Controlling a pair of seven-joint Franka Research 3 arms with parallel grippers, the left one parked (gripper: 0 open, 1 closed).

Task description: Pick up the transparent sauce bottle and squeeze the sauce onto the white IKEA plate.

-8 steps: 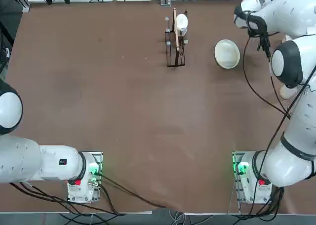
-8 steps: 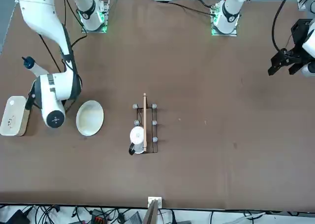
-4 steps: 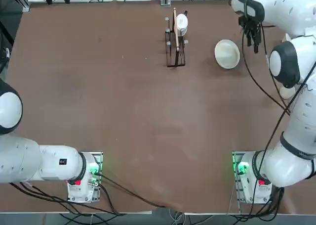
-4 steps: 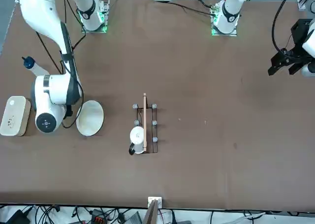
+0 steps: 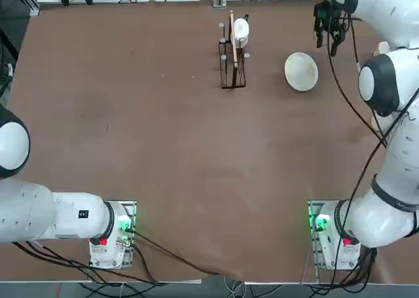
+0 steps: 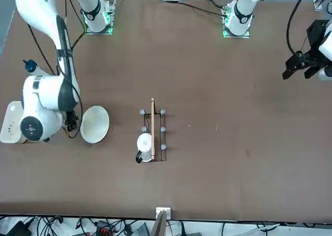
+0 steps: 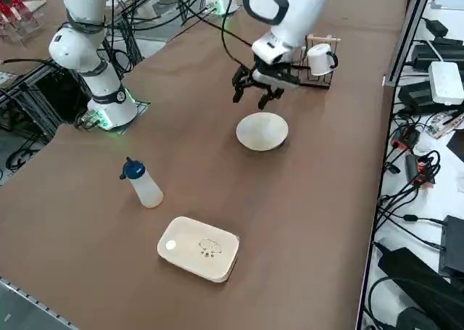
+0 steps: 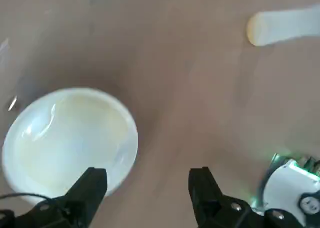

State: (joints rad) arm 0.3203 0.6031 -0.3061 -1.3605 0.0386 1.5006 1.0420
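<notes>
One sauce bottle, one plate, one empty right gripper.
The black wire rack (image 5: 232,55), carrying one white mug (image 5: 241,29), is standing midway along the table's far edge; to its right one white IKEA plate (image 5: 301,71) is lying, with the right gripper (image 5: 327,37) hanging above its far-right rim, fingers spread apart on nothing. One transparent sauce bottle (image 7: 142,183) is standing upright well right of the plate, beside one white rounded container (image 7: 199,248).
</notes>
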